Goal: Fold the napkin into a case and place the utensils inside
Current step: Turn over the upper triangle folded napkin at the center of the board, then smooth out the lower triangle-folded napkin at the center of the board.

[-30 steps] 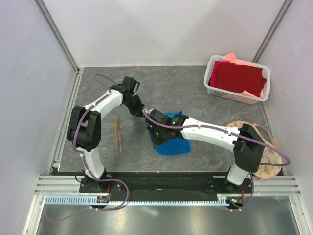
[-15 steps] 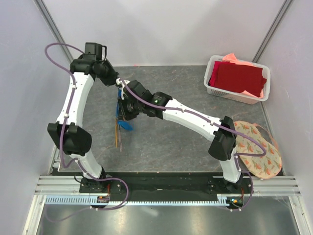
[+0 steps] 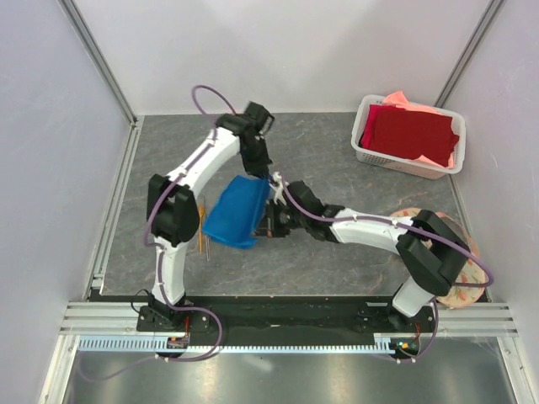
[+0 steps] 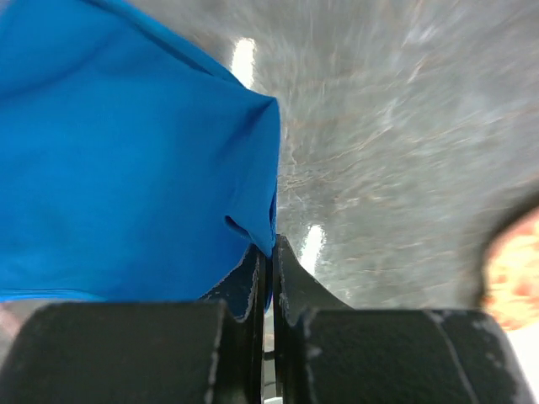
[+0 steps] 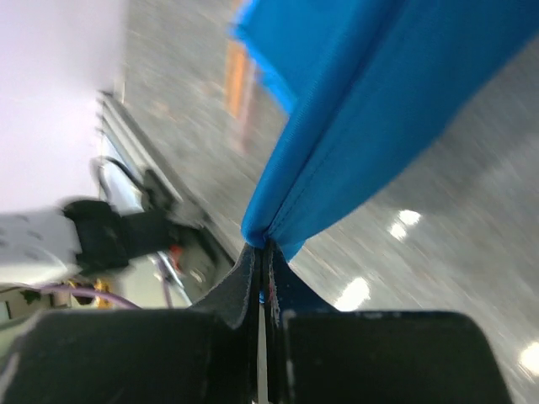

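The bright blue napkin [image 3: 237,211] hangs above the table's left middle, held up by both grippers. My left gripper [image 3: 264,178] is shut on its far right corner; the left wrist view shows the cloth [image 4: 126,151] pinched at the tips [image 4: 271,248]. My right gripper [image 3: 266,225] is shut on its near right corner; the right wrist view shows a doubled edge of cloth [image 5: 379,93] caught at the tips [image 5: 263,248]. The thin orange-brown utensils [image 3: 202,240] lie on the table just left of the napkin, partly hidden under it.
A white basket [image 3: 368,156] with a dark red cloth and a salmon-pink cloth stands at the back right. A round floral mat [image 3: 455,286] lies at the near right, under the right arm. Walls close in the left, back and right.
Both grippers have swung the napkin about: it went from the table's middle to the left, bunched, and now hangs spread at left middle. The left arm moved right.
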